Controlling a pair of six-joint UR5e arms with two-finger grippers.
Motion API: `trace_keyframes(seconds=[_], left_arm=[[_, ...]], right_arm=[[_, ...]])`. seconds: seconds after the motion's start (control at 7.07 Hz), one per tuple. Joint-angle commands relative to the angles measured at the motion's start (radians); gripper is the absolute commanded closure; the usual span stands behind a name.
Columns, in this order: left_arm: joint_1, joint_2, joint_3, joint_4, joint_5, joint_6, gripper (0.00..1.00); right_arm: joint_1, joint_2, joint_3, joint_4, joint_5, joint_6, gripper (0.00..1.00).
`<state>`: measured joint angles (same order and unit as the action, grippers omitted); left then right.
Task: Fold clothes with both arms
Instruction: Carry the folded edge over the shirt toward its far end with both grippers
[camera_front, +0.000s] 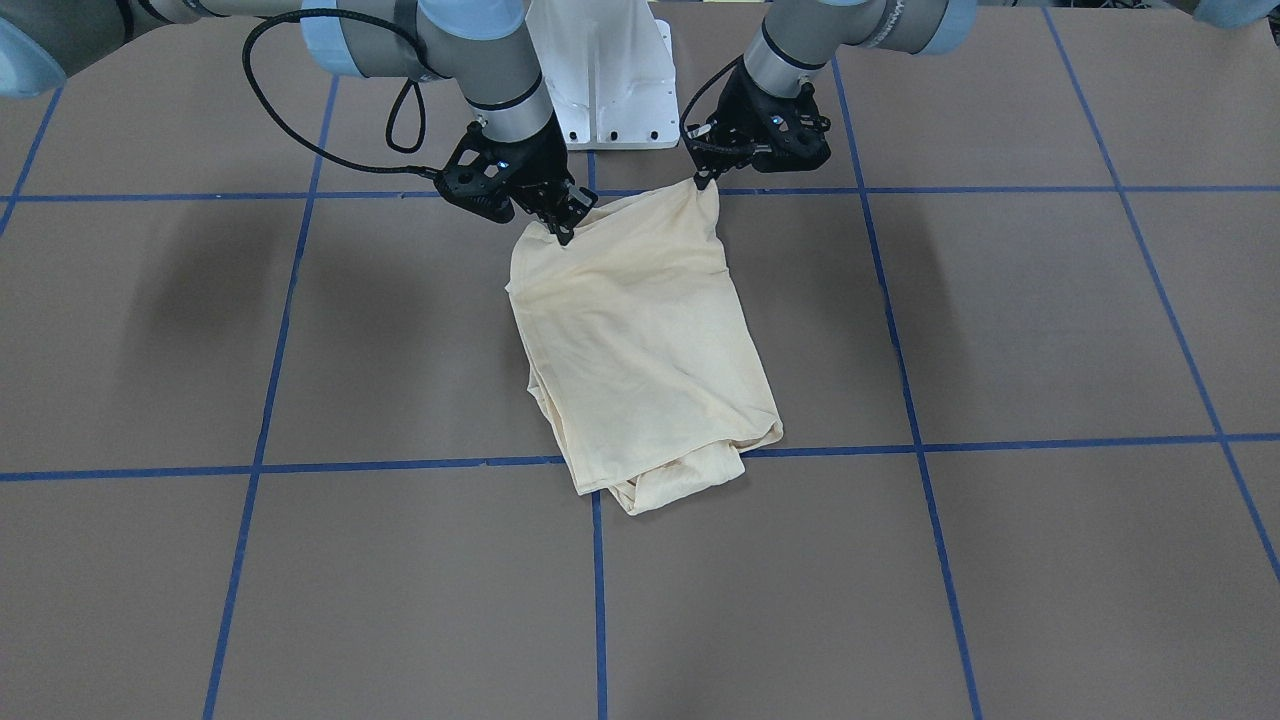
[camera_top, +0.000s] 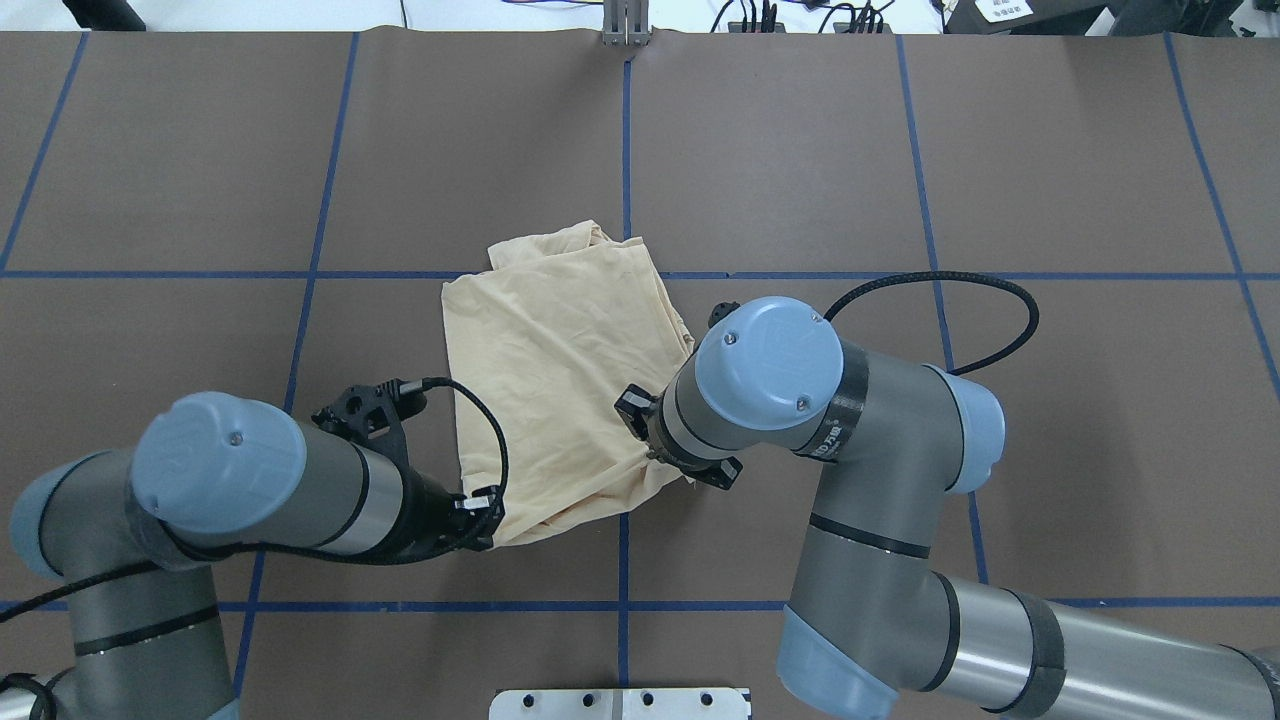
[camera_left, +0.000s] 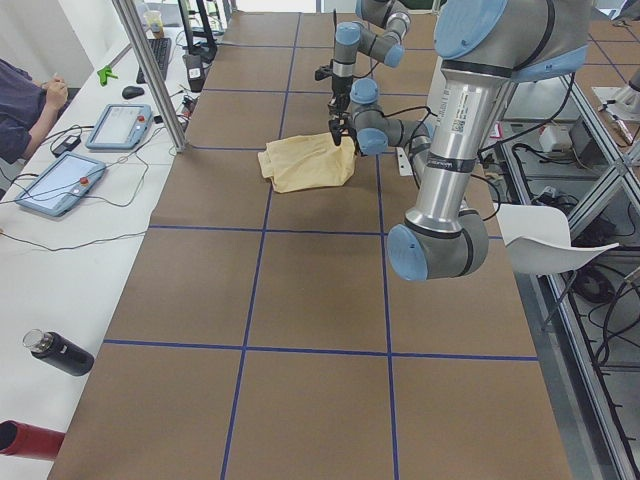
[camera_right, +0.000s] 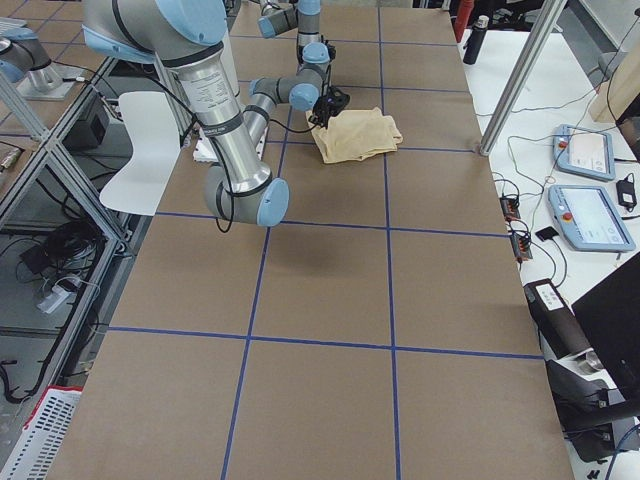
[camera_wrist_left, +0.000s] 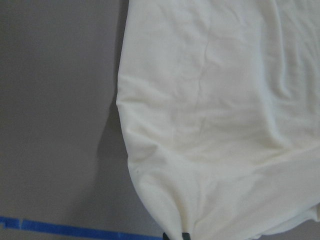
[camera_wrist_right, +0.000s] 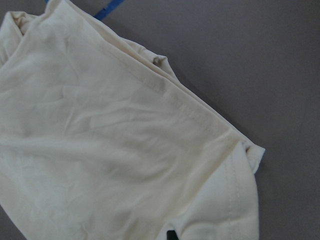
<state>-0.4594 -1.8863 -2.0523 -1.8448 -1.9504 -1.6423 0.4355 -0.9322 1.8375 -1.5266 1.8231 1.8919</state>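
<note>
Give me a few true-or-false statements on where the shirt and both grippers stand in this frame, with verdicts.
1. The left gripper and the right gripper each pinch a corner of the T-shirt on its edge nearest the robot. True.
2. The T-shirt lies spread out flat with both sleeves extended. False: it is folded into a compact bundle.
3. The navy chest print faces up. False: only plain cream cloth shows.
4. The T-shirt's end farthest from the robot lies across a blue tape line. True.
</note>
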Motion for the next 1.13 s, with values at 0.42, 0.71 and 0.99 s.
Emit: trace_keyframes(seconds=[0.42,0.71,0.99], left_arm=[[-0.215,-0.132,0.22,-0.01,-0.071,0.096,1.0],[-0.254,-0.158,0.271,-0.013,-0.071,0.111,1.0],[-0.272,-0.16,0.305,-0.014,-0.071,0.153,1.0]], right_arm=[[0.115,0.179,-0.253,0.121,-0.048,-0.125,1.0],[0.146,0.242,-0.34,0.126,-0.05,-0.158,1.0],[0.157,0.276,-0.514,0.267,-0.071,-0.182,1.0]])
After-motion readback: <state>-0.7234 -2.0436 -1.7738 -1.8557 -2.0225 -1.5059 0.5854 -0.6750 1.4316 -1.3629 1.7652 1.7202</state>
